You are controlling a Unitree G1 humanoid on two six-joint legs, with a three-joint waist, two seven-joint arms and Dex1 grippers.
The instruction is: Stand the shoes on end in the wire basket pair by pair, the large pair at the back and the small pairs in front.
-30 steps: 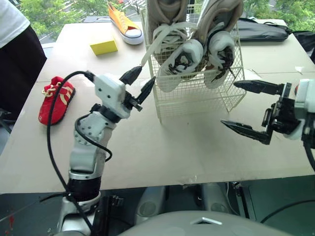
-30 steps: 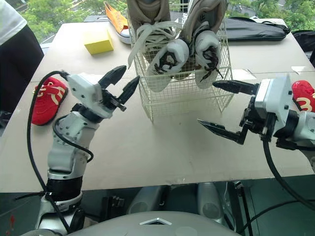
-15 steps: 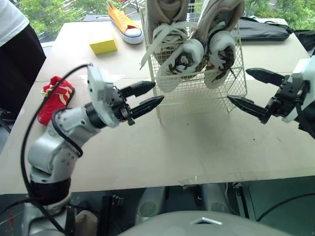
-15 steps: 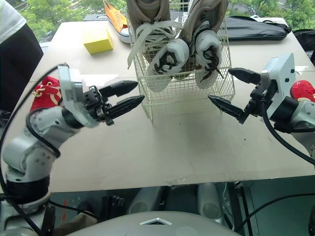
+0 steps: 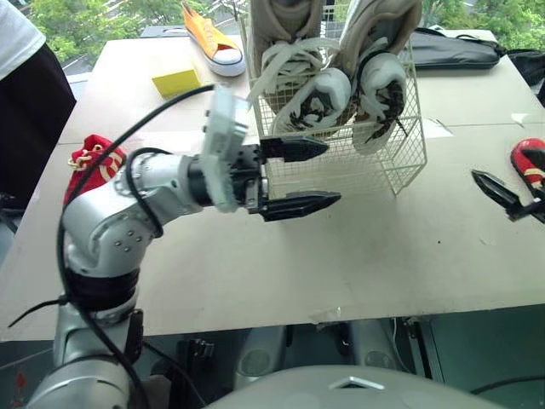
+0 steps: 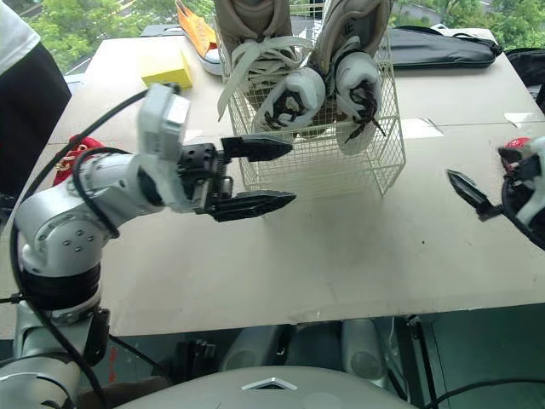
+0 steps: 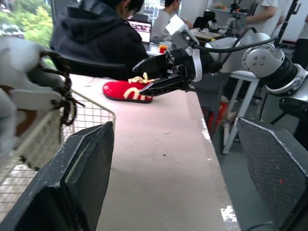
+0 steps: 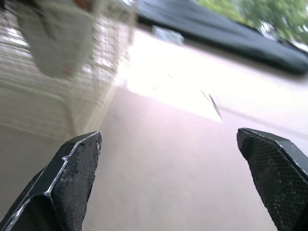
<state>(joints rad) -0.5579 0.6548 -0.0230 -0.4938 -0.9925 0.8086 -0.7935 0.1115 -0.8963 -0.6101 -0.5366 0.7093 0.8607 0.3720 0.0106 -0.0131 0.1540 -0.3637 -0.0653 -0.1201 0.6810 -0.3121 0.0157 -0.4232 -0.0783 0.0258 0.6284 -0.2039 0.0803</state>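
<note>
At centre frame, my left claw (image 5: pixel 332 173) has swung across from the left to hover before the wire basket (image 5: pixel 396 166), wide open and empty. Over at the right edge, my right claw (image 8: pixel 168 138) has pulled back beside a red shoe (image 5: pixel 530 160), also open, holding nothing. Both large shoes (image 5: pixel 328 89) stand in the basket.

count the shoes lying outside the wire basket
3: one red shoe on the robot's left, a second red shoe at the far right, an orange sneaker at the back. Others may be out of frame.

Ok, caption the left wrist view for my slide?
Open left jaws frame the table; right jaws open beside the red shoe, wire basket nearby.
</note>
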